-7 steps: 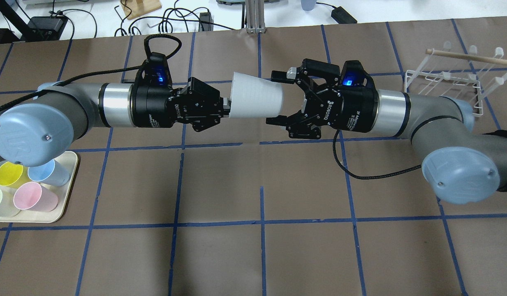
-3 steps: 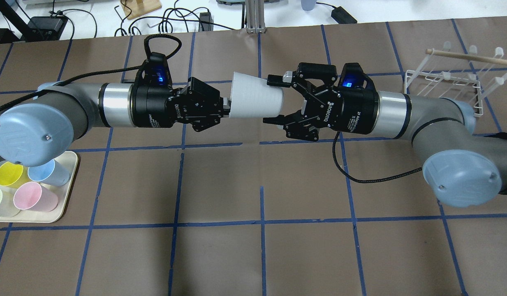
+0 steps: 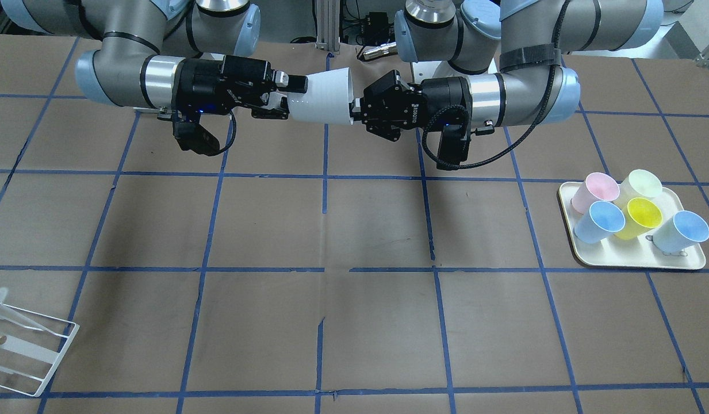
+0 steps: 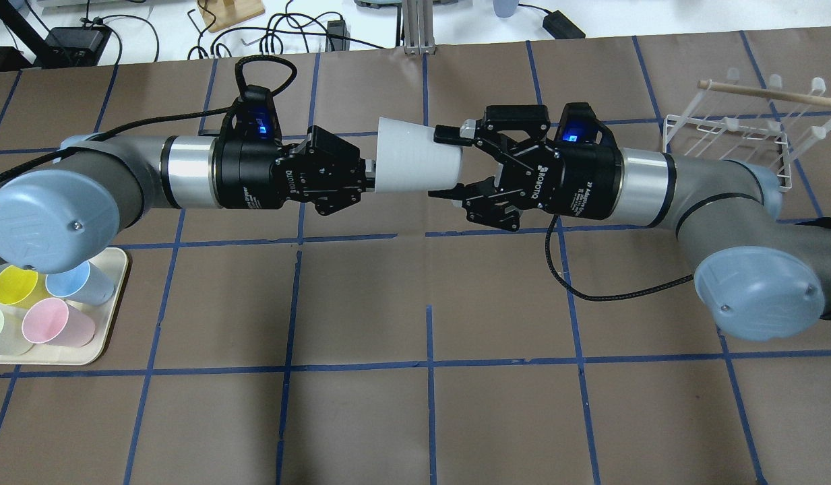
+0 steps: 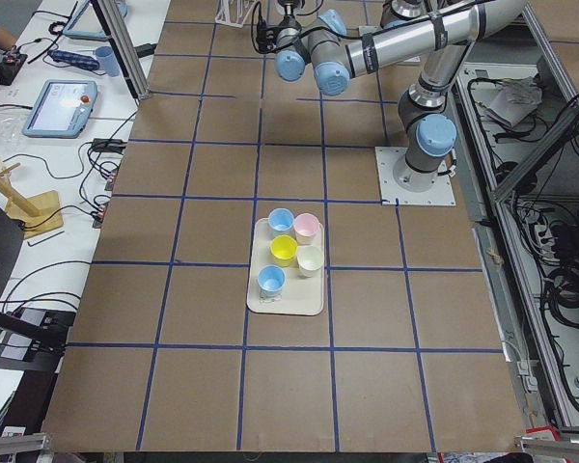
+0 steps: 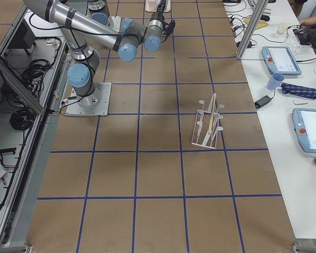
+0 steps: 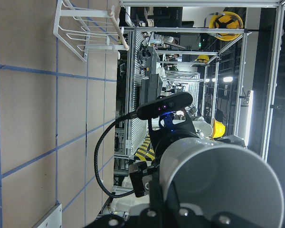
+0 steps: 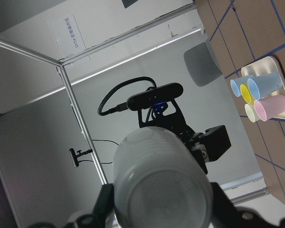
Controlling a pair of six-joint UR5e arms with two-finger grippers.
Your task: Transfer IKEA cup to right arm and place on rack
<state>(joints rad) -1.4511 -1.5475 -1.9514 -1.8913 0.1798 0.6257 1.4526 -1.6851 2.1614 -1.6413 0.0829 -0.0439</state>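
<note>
The pale grey IKEA cup point(image 4: 415, 162) is held on its side in mid-air above the table's far middle. My left gripper point(image 4: 369, 176) is shut on its rim, also in the front view point(image 3: 354, 109). My right gripper point(image 4: 445, 163) is closed, with one finger above and one below the cup's narrow base, both against its wall. In the front view this gripper point(image 3: 285, 98) straddles the cup point(image 3: 322, 98) from the left. The right wrist view shows the cup's base point(image 8: 161, 180) between the jaws. The white wire rack point(image 4: 732, 135) stands at the far right.
A cream tray point(image 4: 112, 316) with several coloured cups sits at the near left, at the right in the front view point(image 3: 630, 261). A black cable point(image 4: 590, 286) hangs under the right wrist. The rack lies behind the right arm's elbow point(image 6: 208, 124).
My right gripper has moved left onto the cup's base and its fingers have narrowed around it. The left gripper and the cup have barely moved.
</note>
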